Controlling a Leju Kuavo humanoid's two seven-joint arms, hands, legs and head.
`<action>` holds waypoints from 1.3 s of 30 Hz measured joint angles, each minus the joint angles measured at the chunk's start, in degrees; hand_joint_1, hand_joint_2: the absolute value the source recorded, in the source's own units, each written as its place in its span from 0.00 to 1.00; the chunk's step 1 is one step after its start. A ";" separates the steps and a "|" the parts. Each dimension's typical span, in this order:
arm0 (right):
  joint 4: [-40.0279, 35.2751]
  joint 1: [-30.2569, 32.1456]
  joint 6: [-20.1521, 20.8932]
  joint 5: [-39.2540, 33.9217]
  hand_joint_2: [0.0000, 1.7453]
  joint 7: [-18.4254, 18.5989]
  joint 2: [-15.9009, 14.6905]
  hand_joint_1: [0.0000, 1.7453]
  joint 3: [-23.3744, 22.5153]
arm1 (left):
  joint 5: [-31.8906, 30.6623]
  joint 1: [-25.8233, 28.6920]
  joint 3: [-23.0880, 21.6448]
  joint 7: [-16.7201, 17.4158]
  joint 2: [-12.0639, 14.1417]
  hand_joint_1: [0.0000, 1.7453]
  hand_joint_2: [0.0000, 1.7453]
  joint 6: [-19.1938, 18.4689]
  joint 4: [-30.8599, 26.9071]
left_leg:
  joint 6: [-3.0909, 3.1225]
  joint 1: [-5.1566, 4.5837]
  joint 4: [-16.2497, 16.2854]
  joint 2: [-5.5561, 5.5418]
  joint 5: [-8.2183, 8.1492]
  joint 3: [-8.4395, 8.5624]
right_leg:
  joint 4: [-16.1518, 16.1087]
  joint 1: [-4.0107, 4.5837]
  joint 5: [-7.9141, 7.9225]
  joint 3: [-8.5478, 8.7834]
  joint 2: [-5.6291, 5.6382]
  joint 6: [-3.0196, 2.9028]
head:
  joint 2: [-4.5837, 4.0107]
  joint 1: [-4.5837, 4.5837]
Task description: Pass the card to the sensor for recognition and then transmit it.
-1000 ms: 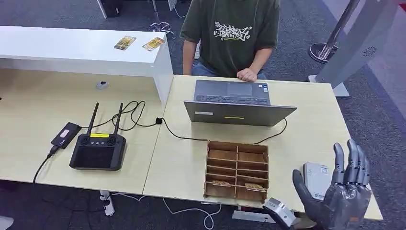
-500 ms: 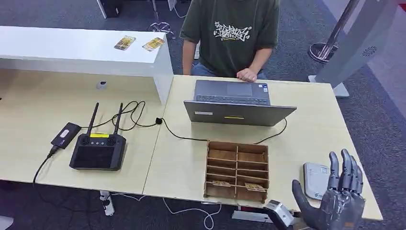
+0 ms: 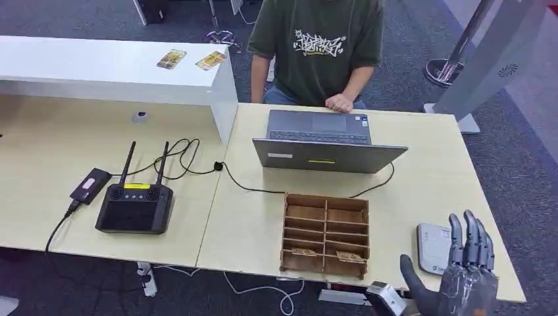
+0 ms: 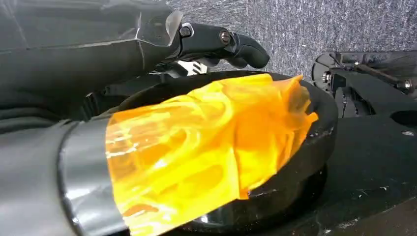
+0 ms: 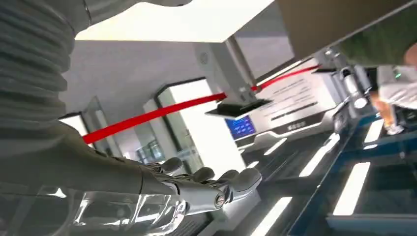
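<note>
My right hand (image 3: 460,276) stands at the table's near right corner, palm facing away from me, fingers straight and apart, holding nothing. In the right wrist view the same hand (image 5: 206,189) shows stretched out and empty. The grey-white sensor pad (image 3: 431,245) lies flat on the table just left of and behind the hand, partly hidden by its fingers. Left of it sits a wooden slotted box (image 3: 325,217) with two cards (image 3: 304,251) (image 3: 347,256) in its nearest slots. My left hand (image 4: 221,42) hangs low with its dark fingers extended and nothing in them.
A person in a green shirt (image 3: 319,46) sits behind an open laptop (image 3: 326,141), one hand at its far edge. Two more cards (image 3: 172,58) (image 3: 211,60) lie on the white counter (image 3: 99,72). A black remote with antennas (image 3: 135,207), cables and a small black device (image 3: 90,185) lie left.
My right hand has sunk lower and drifted slightly left toward the table's near edge, with its fingers still spread. Nothing on the table has moved.
</note>
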 joint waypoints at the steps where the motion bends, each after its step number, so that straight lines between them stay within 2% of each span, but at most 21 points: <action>1: 0.17 -0.15 0.09 -0.20 1.00 0.81 -0.98 0.00 1.01 | 0.00 0.01 0.00 0.00 0.04 0.00 0.00 -0.02 0.00 | 0.00 0.00 0.00 -0.01 0.00 0.00 | 0.00 0.00 0.00 0.00 -0.01 0.00 | 0.00 0.04; 4: 1.09 -1.20 0.93 -1.33 1.00 3.62 -4.86 0.00 4.43 | 0.00 0.12 0.00 0.02 0.15 0.00 0.00 -0.04 0.00 | 0.00 0.00 0.00 0.00 0.00 0.00 | 0.00 0.00 0.00 0.01 0.00 0.00 | 0.00 0.02; 10: 2.84 -3.94 5.53 -3.85 1.00 10.71 -13.64 0.00 12.13 | 0.00 0.36 0.02 0.04 0.31 0.00 0.00 -0.17 -0.02 | 0.01 -0.01 0.00 0.00 0.00 0.00 | -0.01 -0.01 0.01 0.00 -0.01 0.01 | 0.00 0.02; 16: 3.69 -6.64 8.20 -5.07 1.00 12.15 -20.11 0.00 17.64 | 0.00 0.63 0.22 0.02 0.50 0.00 0.00 -0.22 -0.02 | 0.02 -0.01 0.00 0.00 -0.01 0.01 | -0.02 -0.01 0.00 -0.01 -0.01 0.01 | 0.00 0.00; 22: 3.80 -8.62 11.80 -4.35 1.00 13.18 -25.70 0.00 20.00 | 0.00 0.82 0.48 0.02 0.68 0.00 0.00 -0.26 -0.02 | 0.02 -0.01 0.00 -0.01 -0.01 0.00 | -0.02 0.00 0.00 -0.01 -0.02 0.01 | 0.00 0.02; 28: 3.82 -9.76 13.40 -4.17 1.00 13.16 -27.80 0.00 20.91 | 0.00 0.90 1.01 0.00 0.70 0.00 0.00 -0.28 -0.02 | 0.02 0.00 0.00 -0.01 -0.01 0.01 | -0.01 0.00 0.00 -0.01 -0.01 0.01 | 0.00 0.02; 39: 4.31 -10.20 13.73 -3.69 1.00 13.33 -27.82 0.00 22.49 | 0.00 0.95 1.44 -0.04 0.70 0.00 0.00 -0.24 -0.02 | 0.02 0.00 0.00 -0.01 -0.01 0.00 | -0.01 0.00 0.00 -0.01 -0.01 0.00 | 0.00 0.02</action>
